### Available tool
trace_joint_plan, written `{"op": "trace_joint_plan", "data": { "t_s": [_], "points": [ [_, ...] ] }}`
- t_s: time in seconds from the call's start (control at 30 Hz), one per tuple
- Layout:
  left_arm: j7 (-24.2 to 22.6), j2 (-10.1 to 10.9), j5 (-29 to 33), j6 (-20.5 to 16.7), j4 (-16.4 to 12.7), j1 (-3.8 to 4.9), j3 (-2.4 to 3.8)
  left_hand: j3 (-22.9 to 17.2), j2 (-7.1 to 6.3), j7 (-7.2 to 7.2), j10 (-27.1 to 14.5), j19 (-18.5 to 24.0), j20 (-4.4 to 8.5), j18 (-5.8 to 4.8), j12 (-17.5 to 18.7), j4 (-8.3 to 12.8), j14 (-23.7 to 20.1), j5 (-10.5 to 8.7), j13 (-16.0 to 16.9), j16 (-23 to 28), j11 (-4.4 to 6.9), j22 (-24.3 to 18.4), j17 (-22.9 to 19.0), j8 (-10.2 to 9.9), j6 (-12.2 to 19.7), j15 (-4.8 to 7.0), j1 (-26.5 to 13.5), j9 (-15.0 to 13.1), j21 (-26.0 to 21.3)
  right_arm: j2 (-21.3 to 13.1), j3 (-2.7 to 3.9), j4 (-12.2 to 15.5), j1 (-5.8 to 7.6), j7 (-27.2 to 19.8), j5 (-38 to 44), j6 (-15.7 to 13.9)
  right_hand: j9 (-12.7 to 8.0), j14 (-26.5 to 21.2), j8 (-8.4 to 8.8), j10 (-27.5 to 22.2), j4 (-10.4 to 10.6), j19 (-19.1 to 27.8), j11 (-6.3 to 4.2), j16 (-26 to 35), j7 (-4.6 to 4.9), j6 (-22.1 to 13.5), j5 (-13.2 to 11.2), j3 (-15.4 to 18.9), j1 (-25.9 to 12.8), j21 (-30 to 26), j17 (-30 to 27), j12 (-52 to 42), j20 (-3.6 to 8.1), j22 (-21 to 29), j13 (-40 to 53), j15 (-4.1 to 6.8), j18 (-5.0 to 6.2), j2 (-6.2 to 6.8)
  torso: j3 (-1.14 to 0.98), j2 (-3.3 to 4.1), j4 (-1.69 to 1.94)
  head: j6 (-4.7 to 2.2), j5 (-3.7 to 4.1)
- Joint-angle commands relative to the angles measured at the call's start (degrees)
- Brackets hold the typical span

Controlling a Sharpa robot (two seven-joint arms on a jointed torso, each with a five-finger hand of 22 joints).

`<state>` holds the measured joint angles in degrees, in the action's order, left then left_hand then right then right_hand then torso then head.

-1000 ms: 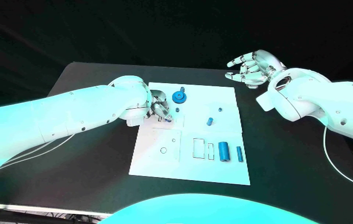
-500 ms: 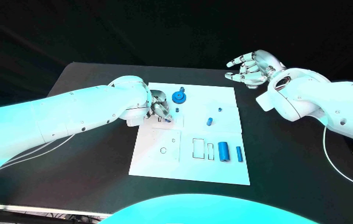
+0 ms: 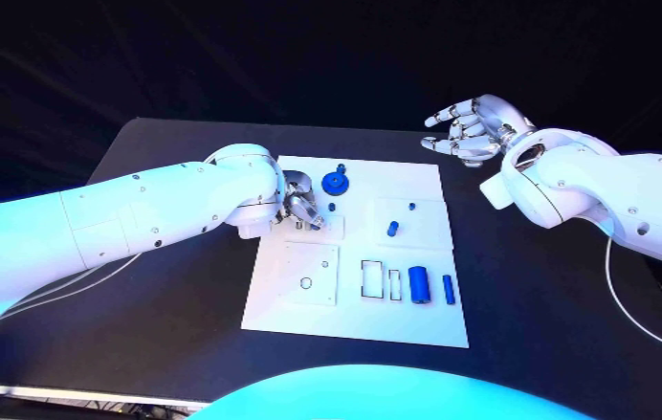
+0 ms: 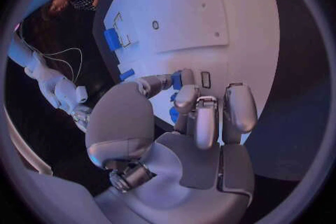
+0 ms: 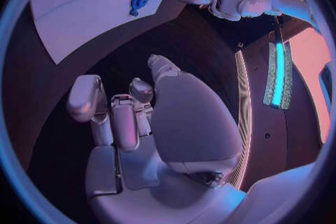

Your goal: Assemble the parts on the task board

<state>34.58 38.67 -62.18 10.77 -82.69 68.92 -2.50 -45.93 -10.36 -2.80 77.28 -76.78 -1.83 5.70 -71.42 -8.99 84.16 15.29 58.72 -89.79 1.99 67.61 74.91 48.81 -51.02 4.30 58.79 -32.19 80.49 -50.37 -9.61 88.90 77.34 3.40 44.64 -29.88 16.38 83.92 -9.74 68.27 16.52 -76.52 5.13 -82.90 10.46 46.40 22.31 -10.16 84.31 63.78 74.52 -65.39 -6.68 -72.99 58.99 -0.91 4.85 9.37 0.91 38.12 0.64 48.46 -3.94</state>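
Your left hand (image 3: 301, 211) sits low on the left side of the white board (image 3: 414, 320), and it pinches a small blue part (image 4: 176, 79) between its thumb and a finger. Your right hand (image 3: 469, 129) floats past the board's far right corner, fingers curled apart and holding nothing. A round blue part (image 3: 336, 183) sits just beside your left hand.

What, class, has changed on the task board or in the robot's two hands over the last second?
Nothing visibly changed. The left hand stays bent over the task board near its left edge, a small blue part at its fingertips; the right hand still hovers beyond the board's far right corner, holding nothing.
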Motion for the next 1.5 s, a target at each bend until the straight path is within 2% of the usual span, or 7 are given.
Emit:
{"op": "trace_joint_plan", "data": {
  "t_s": [0.03,0.63,0.8,0.87,1.5],
  "points": [
    [-0.13,-0.33,0.47,1.07,-0.05,-0.22,-0.14,-3.02,1.3,0.97,0.37,-0.28,0.06,-1.01,-0.36,2.72,5.84,0.22,0.24,-0.21,0.0,0.06,15.09,-0.18,-1.31,0.43,0.45,0.15,0.14,-0.01,0.01,0.1,-0.03,-0.44,0.5,0.62,-0.06,2.21,-0.37,-0.05,-0.03,0.11,-0.16,0.26,-0.3,0.04,0.31,-0.36,-0.14,-0.33,-0.05,0.21,0.17,0.08,-0.07,0.37,1.08,0.3,0.0,0.03,-0.01,0.04,0.03],
    [-0.1,-0.5,0.36,0.82,0.34,-0.21,-0.05,-1.82,1.17,1.07,0.54,-0.33,0.11,-1.02,-0.31,1.63,5.84,0.11,0.49,-0.21,0.07,0.08,15.09,-0.5,-1.86,0.49,-0.76,0.81,0.12,-0.04,0.01,0.13,-0.03,-0.61,0.5,0.7,-0.12,2.2,-0.39,-0.03,0.12,0.09,-0.13,0.4,-0.29,-0.04,0.54,-0.5,-1.03,-0.53,-0.19,0.26,0.18,0.15,-0.37,0.36,1.09,0.72,0.02,0.02,0.0,-0.07,0.19],
    [-0.08,-0.58,0.33,0.91,0.39,-0.2,-0.03,1.72,0.3,1.16,0.63,-0.38,0.15,-1.03,-0.2,-0.33,5.84,-0.11,0.73,-0.21,0.12,0.11,15.09,-0.72,-2.38,0.52,-2.6,1.48,0.06,-0.05,0.01,0.11,-0.03,-0.74,0.43,0.8,-0.13,2.2,-0.44,0.0,0.15,0.06,-0.13,0.45,-0.3,-0.01,0.59,-0.52,-1.46,-0.57,-0.24,0.25,0.17,0.16,-0.46,0.36,1.08,0.82,0.01,-0.02,0.02,-0.07,0.2],
    [-0.05,-0.59,0.3,0.95,0.41,-0.2,-0.02,3.02,0.07,1.2,0.63,-0.39,0.18,-1.03,-0.14,-0.99,5.84,-0.09,0.8,-0.21,0.16,0.11,15.09,-0.8,-2.51,0.55,-2.96,1.72,0.04,-0.05,0.01,0.1,-0.03,-0.89,0.33,0.87,-0.17,2.2,-0.52,0.06,0.21,0.07,-0.11,0.54,-0.3,0.01,0.51,-0.33,-2.91,-0.82,-0.29,0.22,0.16,0.26,-0.66,0.34,1.11,0.84,0.02,-0.02,0.01,-0.09,0.2],
    [0.18,-0.5,0.18,1.44,0.56,-0.2,-0.02,10.47,-0.97,1.22,0.62,-0.45,0.25,-1.04,0.12,-4.93,5.84,-0.08,1.23,-0.21,0.16,0.12,15.09,-1.06,-2.99,0.59,-3.26,2.85,-0.09,-0.1,0.01,0.06,-0.03,-1.15,0.08,1.04,-0.3,2.26,-0.77,0.14,0.23,-0.04,-0.1,0.72,-0.34,-0.05,-0.11,1.23,-6.48,-1.33,-0.29,-0.06,0.16,0.38,-1.13,0.34,1.14,0.91,0.03,-0.03,0.01,0.0,0.29]
  ]
}}
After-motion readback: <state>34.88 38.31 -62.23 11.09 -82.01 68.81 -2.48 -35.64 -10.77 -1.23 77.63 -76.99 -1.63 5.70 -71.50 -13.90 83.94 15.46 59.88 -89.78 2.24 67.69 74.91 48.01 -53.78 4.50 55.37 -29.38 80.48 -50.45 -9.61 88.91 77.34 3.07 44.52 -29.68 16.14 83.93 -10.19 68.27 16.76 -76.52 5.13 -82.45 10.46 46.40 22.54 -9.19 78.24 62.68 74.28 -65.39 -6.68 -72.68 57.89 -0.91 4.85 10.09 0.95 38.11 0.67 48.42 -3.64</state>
